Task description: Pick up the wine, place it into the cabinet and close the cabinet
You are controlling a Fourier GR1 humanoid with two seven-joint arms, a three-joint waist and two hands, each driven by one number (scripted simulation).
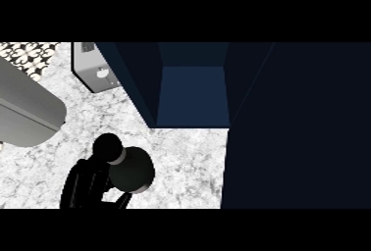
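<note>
Dark glass wine bottle (130,169) near the table's (181,147) front edge: likely heavy, slick, breakable. Left hand (87,188) fingers curled round it; best held mid-body.

We have a single head view, looking steeply down from above onto the marble counter (188,157) — near enough that a grey rounded object (25,110) fills the upper left. The open dark-blue cabinet (192,95) takes the top and right — no second view shares the scene.
</note>
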